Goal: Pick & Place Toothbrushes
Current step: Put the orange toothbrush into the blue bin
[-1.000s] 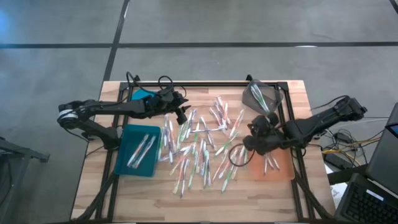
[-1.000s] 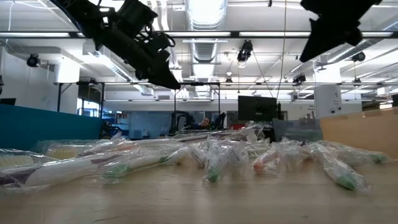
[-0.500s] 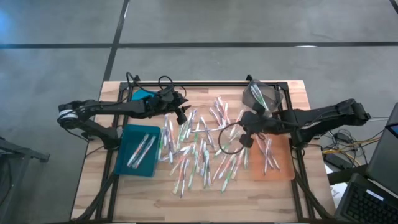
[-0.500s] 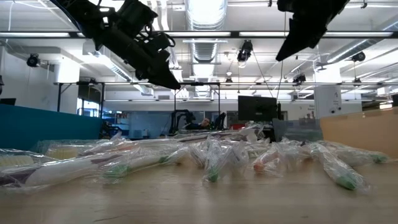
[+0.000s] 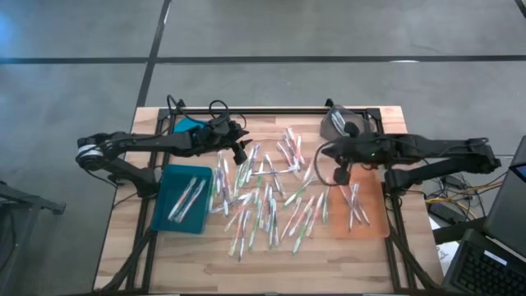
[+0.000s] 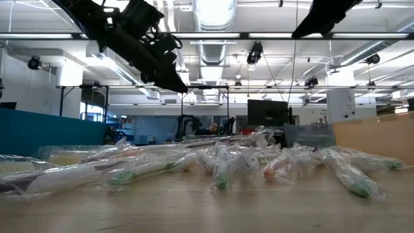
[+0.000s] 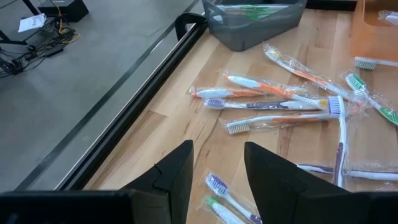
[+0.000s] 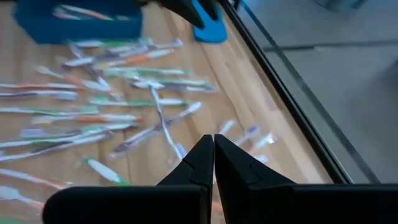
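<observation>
Clear crinkly wrappers cover the toothbrushes (image 5: 263, 193) strewn mid-worktop (image 5: 386, 123), long axes mostly running near to far, a few crosswise; your right claw (image 5: 340, 175), pressed together and empty, could slip on film or lift two at once. The left claw (image 5: 241, 153) hangs spread, holding nothing

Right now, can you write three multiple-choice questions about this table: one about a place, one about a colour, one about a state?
1. Where do most toothbrushes lie?
A. loose on the table's middle
B. in the grey bin
C. on the floor

2. What colour is the tray on the left arm's side?
A. yellow
B. teal blue
C. white

3. How is the right gripper?
A. open wide
B. shut on a cable
C. shut, holding nothing

Answers: 1 A, the high view shows them scattered between the trays; 2 B, seen from above; 3 C, its fingers meet with nothing between them.
</observation>
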Robot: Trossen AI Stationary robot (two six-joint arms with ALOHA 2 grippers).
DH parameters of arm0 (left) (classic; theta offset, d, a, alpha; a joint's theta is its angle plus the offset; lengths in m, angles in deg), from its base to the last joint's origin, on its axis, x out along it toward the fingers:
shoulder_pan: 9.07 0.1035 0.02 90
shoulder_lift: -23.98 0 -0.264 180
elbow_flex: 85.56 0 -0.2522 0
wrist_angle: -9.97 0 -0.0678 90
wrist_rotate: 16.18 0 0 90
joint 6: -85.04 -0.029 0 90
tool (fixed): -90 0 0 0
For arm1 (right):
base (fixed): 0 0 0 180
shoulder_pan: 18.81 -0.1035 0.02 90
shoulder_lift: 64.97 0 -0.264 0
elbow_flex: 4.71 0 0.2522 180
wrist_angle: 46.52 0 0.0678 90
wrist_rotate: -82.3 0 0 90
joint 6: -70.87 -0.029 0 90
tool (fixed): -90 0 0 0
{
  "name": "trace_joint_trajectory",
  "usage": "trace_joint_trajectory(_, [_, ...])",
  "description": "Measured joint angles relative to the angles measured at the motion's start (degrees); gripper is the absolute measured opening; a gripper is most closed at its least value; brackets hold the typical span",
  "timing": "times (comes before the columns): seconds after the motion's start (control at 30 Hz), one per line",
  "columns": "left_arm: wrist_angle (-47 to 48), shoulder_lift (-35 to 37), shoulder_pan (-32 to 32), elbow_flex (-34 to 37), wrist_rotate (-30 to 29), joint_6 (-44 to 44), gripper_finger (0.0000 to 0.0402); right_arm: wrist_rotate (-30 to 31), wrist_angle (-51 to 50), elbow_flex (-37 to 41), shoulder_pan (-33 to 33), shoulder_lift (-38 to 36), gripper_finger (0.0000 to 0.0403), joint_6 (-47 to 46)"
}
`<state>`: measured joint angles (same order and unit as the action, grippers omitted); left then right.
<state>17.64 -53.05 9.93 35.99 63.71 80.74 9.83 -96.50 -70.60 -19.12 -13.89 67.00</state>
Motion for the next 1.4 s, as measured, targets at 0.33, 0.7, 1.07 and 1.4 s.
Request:
trace_joint_trajectory(0.33, [0.96,0.0,0.0,0.0,0.01,0.22,0.0149,-14.69,5.15,8.52,11.14,-7.82,0.0008,7.45])
trace_joint_trajectory(0.7, [1.19,0.04,-0.04,0.0,3.42,5.08,0.0149,-22.57,5.1,15.58,20.37,-14.54,0.0008,13.75])
trace_joint_trajectory(1.07, [15.19,0.84,-1.45,-3.41,7.23,2.71,0.0149,-22.54,4.75,16.39,20.5,-15.66,0.0008,14.12])
trace_joint_trajectory(1.4, [41.02,0.97,-3.39,-13.7,7.4,-28.35,0.0149,-22.5,4.78,16.39,20.5,-15.64,0.0008,13.94])
